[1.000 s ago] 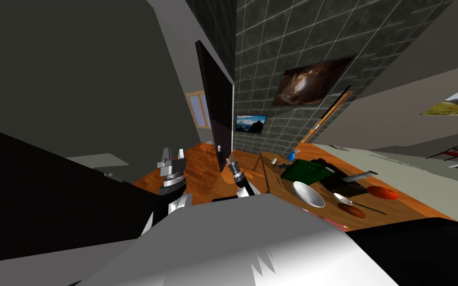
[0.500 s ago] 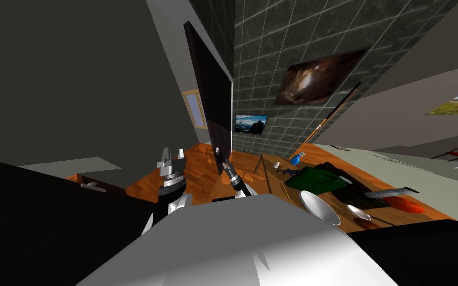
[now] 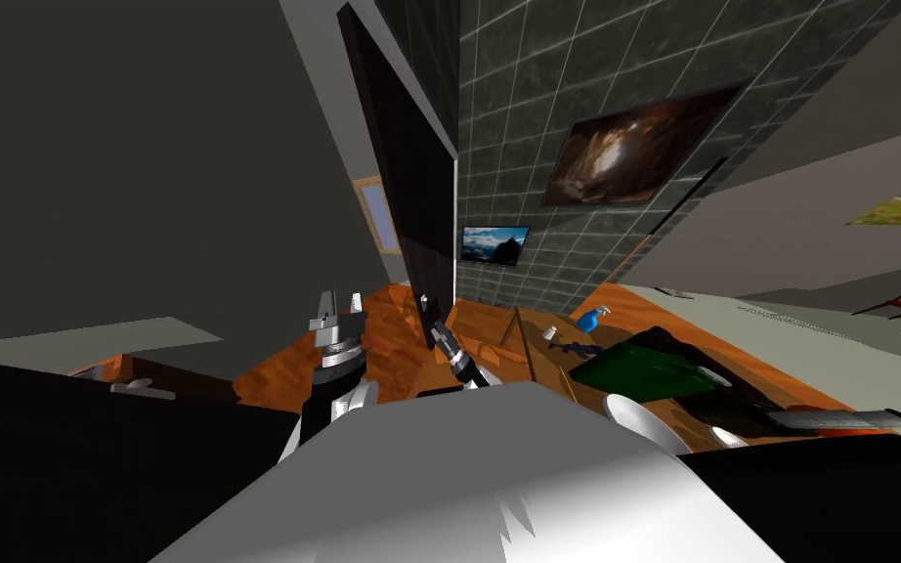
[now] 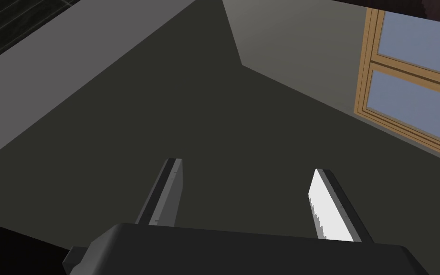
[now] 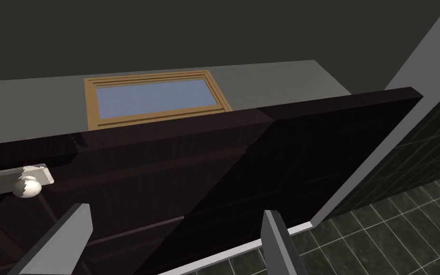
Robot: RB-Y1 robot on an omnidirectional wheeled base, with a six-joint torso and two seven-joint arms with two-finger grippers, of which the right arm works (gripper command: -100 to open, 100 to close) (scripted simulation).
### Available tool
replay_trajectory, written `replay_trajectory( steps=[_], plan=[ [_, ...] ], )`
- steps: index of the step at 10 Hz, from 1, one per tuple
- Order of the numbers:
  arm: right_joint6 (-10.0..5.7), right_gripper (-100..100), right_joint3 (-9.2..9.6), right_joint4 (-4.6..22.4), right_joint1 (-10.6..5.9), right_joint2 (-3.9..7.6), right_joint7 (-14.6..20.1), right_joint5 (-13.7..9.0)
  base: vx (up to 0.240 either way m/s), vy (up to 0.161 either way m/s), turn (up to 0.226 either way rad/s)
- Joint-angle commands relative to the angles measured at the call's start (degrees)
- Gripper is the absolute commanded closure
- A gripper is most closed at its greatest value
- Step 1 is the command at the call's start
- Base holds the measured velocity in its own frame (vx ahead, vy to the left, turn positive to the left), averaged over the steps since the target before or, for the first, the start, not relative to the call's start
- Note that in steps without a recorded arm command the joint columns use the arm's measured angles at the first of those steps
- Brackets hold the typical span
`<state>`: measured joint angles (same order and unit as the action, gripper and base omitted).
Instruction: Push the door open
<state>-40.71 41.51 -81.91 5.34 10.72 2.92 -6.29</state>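
The dark brown door [image 3: 417,195] stands ajar, edge-on to me, against the grey tiled wall [image 3: 536,88]. Its small pale knob [image 3: 423,296] sits low on the panel. My right gripper [image 3: 433,330] is right at the door's lower part, just below the knob. In the right wrist view the door panel [image 5: 224,162] lies close ahead of the open right gripper [image 5: 173,211], with the knob [image 5: 27,186] just outside one finger. My left gripper [image 3: 339,305] is raised left of the door, apart from it, and stands open with nothing between its fingers [image 4: 247,167].
The floor is orange wood [image 3: 380,342]. To the right lie a green bag [image 3: 634,364], a white bowl [image 3: 646,422], a blue spray bottle [image 3: 592,317] and a thin wooden frame [image 3: 517,332]. A black area [image 3: 97,469] lies at the lower left.
I have moved forward: the door looms larger. The things on the right now appear nearer the edge of my view. My left gripper keeps its pose; the right one has moved left and down in the head view.
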Motion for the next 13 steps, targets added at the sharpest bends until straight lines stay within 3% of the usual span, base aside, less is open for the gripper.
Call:
replay_trajectory(
  steps=[1, 3, 9, 13],
  plan=[
    [-0.18, -100, 2.00, 1.8, -0.95, 0.38, 0.4, 0.0, 0.181, -0.056, -0.017],
    [-0.62, -100, 4.54, 4.6, -2.24, 0.74, 0.9, 0.0, 0.200, -0.051, -0.012],
    [-1.36, -100, 8.78, 9.2, -4.39, 1.31, 1.6, 0.0, 0.135, -0.022, -0.009],
    [-2.05, -100, 12.68, 13.4, -6.37, 1.81, 2.4, 0.1, 0.148, -0.033, -0.011]
  ],
)
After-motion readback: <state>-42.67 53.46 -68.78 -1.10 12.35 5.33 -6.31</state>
